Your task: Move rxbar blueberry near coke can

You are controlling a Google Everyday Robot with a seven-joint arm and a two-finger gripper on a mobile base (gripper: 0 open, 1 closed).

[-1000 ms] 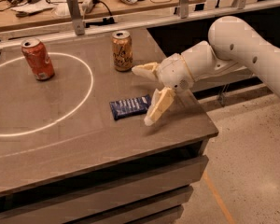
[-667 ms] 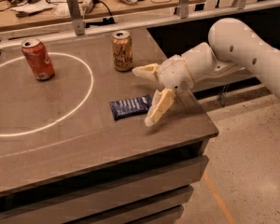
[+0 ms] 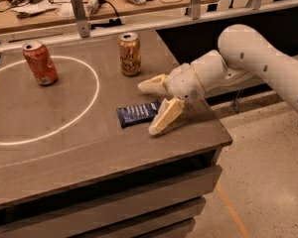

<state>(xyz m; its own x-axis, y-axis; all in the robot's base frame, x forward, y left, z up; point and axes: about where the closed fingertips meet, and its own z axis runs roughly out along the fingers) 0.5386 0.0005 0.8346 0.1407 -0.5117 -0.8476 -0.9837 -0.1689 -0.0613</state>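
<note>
The rxbar blueberry [image 3: 138, 113], a flat dark-blue wrapper with white lettering, lies on the grey table [image 3: 64, 148] right of the middle. The coke can [image 3: 39, 62], red-orange with a silver top, stands upright at the far left inside a white circle line. My gripper [image 3: 148, 107] is open, with cream fingers spread wide at the bar's right end. One finger [image 3: 151, 85] points left above the bar and the other finger [image 3: 164, 118] rests by the bar's right edge. The bar lies flat, not gripped.
A gold-orange can [image 3: 130, 53] with dark lettering stands upright at the table's back, just behind the gripper. The table's right edge [image 3: 223, 133] is close under the arm. A rail and a cluttered workbench [image 3: 89, 4] run behind the table.
The gripper has shifted slightly left toward the bar. The bar and both cans have not moved.
</note>
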